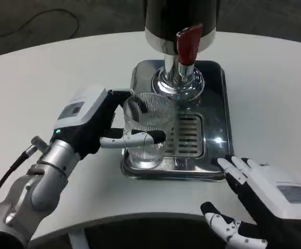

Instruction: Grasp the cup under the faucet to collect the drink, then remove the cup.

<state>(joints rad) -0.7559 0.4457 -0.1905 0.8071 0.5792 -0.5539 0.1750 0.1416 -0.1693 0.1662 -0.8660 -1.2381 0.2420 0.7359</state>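
Note:
A clear ribbed glass cup [147,124] stands upright over the left part of the steel drip tray [218,155], held by my left hand [96,124] with fingers wrapped around its side. The cup looks empty. It sits to the left and in front of the dispenser's red tap lever [188,44] and chrome spout [179,83], not directly beneath it. My right hand [267,199] hovers open above the table at the tray's front right corner, fingers spread, holding nothing.
The black and chrome drink dispenser [179,21] rises at the back of the tray. A slotted grate [184,136] fills the tray's middle. The white round table [46,67] spreads to both sides, its front edge close to my arms.

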